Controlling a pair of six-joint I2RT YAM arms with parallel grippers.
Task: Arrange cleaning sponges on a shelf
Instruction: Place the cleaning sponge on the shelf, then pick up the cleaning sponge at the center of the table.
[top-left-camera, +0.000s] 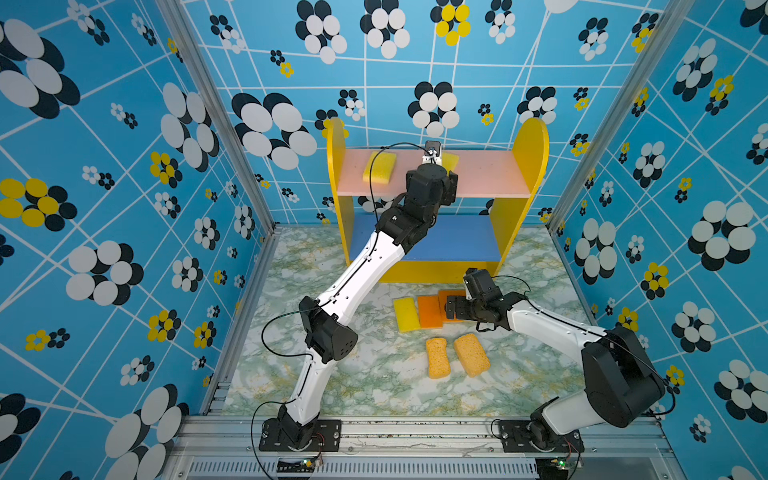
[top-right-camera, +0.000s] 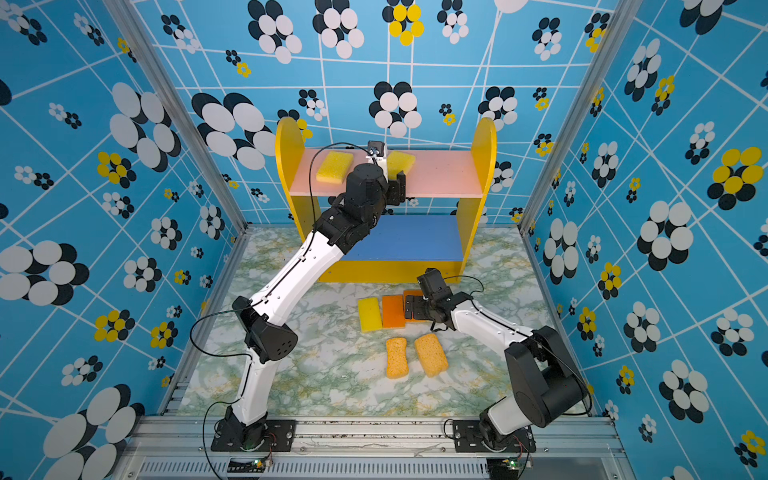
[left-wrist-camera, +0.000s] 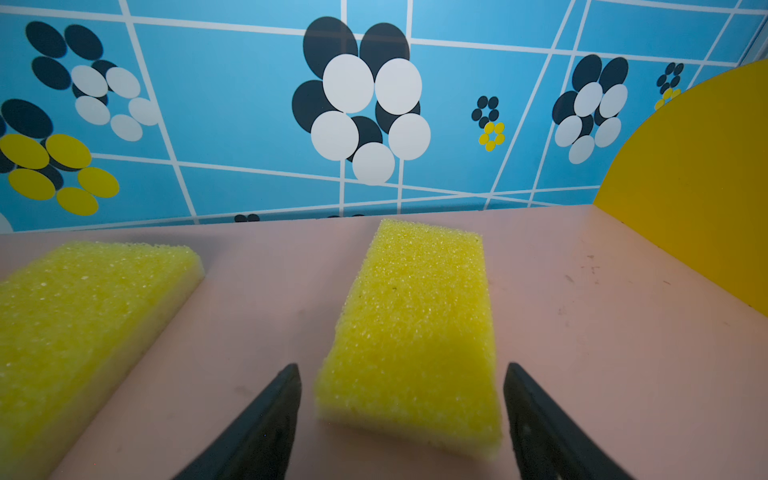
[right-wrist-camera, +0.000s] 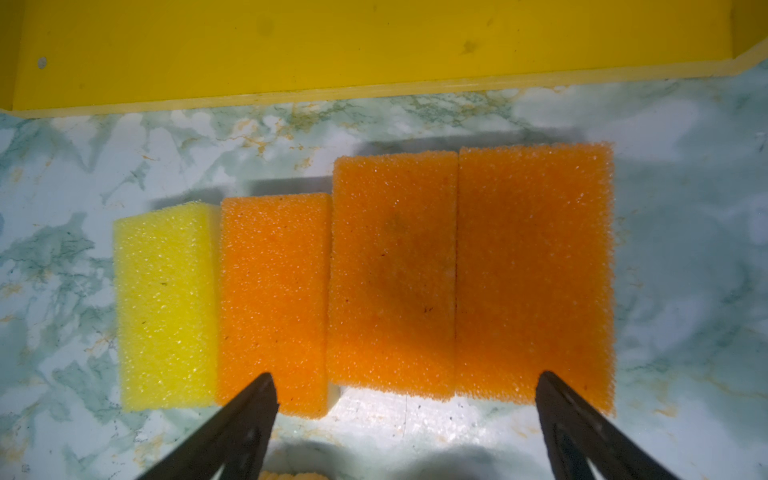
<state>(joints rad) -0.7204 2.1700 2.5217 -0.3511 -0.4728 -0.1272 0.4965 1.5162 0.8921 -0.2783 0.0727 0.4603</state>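
The shelf (top-left-camera: 528, 158) stands at the back, with a pink upper board (top-left-camera: 490, 174) and a blue lower board (top-left-camera: 457, 239). Two yellow sponges lie flat on the pink board, one (left-wrist-camera: 83, 316) towards its left end. My left gripper (left-wrist-camera: 401, 365) is open astride the other yellow sponge (left-wrist-camera: 415, 324), with a gap on each side. On the table lie a yellow sponge (right-wrist-camera: 166, 307) and three orange sponges (right-wrist-camera: 274, 299) (right-wrist-camera: 392, 274) (right-wrist-camera: 534, 270) in a row. My right gripper (right-wrist-camera: 405, 377) hangs open over the orange ones. Two tan porous sponges (top-left-camera: 438, 357) (top-left-camera: 471, 354) lie nearer the front.
Patterned blue walls close in the marble table (top-left-camera: 332, 374) on three sides. The shelf's yellow base front (right-wrist-camera: 332, 50) stands just behind the sponge row. My left arm (top-left-camera: 365, 266) reaches across the front of the blue board.
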